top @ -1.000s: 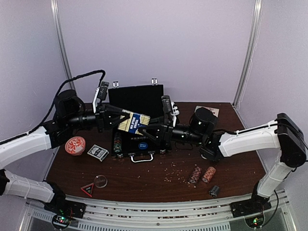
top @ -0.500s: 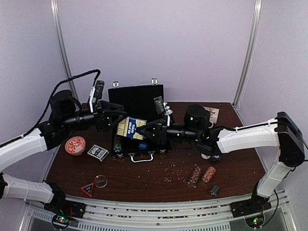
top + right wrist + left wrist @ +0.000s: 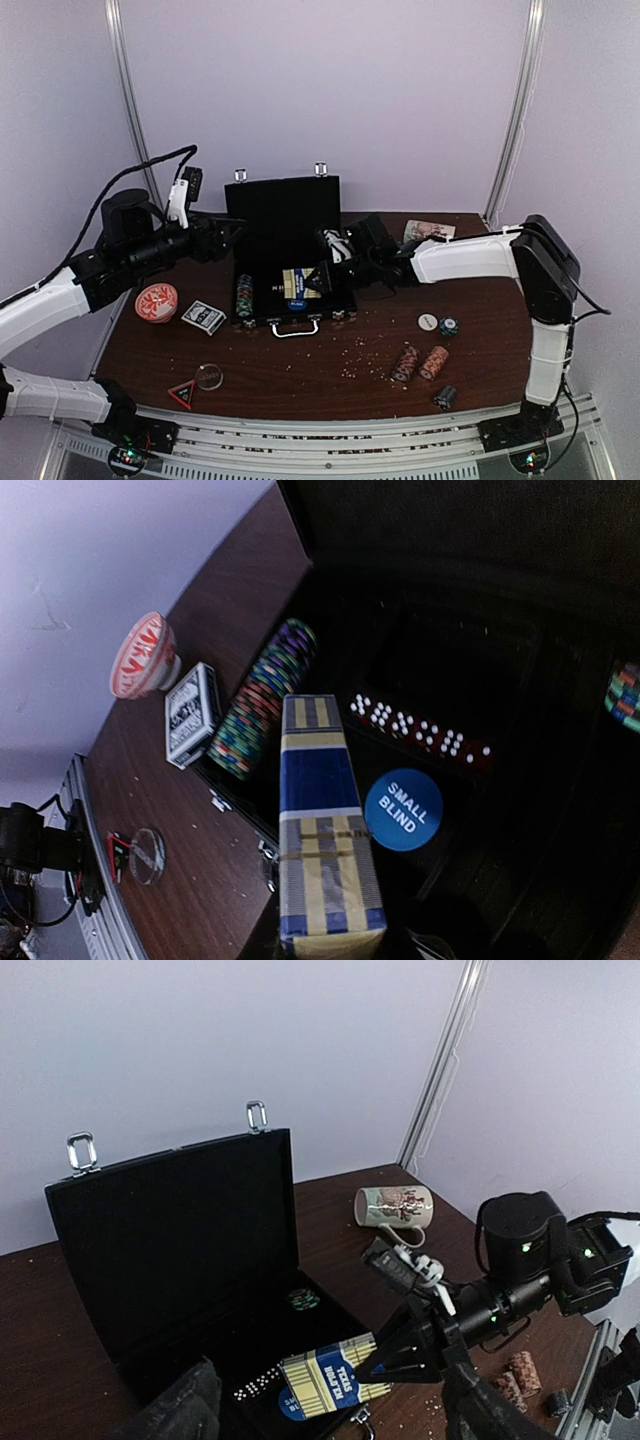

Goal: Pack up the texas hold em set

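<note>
Over open briefcase, card box in right tool

The left arm and right arm have white shells and black joints. The left gripper and right gripper are black. A black cable loops off the left arm.

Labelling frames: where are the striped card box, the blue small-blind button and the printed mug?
Blue-and-yellow striped card box (image 3: pixel 322 820): right wrist view, middle of its top face.
Round blue small-blind button (image 3: pixel 402 810): right wrist view, centre of face.
White printed mug (image 3: pixel 392 1205): left wrist view, its side wall.
</note>
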`<action>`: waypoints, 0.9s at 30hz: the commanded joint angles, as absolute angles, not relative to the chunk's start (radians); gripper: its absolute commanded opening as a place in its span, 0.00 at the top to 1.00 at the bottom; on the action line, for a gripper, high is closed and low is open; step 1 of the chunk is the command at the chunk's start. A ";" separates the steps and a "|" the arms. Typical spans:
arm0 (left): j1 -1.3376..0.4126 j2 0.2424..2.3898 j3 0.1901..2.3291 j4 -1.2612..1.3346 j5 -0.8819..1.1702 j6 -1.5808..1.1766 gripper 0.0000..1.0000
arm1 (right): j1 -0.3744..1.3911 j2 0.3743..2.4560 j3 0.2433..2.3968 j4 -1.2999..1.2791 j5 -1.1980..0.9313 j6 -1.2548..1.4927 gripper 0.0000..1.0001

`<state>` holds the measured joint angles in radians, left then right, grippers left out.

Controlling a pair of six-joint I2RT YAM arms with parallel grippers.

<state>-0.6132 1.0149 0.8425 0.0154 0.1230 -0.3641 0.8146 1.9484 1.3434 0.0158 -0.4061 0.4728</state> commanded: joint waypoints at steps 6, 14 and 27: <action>-0.611 1.022 0.873 0.025 0.117 -0.342 0.21 | 0.807 2.075 1.522 -0.148 -0.479 0.425 0.99; -0.611 1.035 0.877 0.022 0.138 -0.338 0.21 | 0.805 2.151 1.590 -0.223 -0.597 0.426 0.99; -0.611 1.054 0.877 0.022 0.145 -0.334 0.21 | 0.805 2.134 1.613 -0.312 -0.369 0.354 0.49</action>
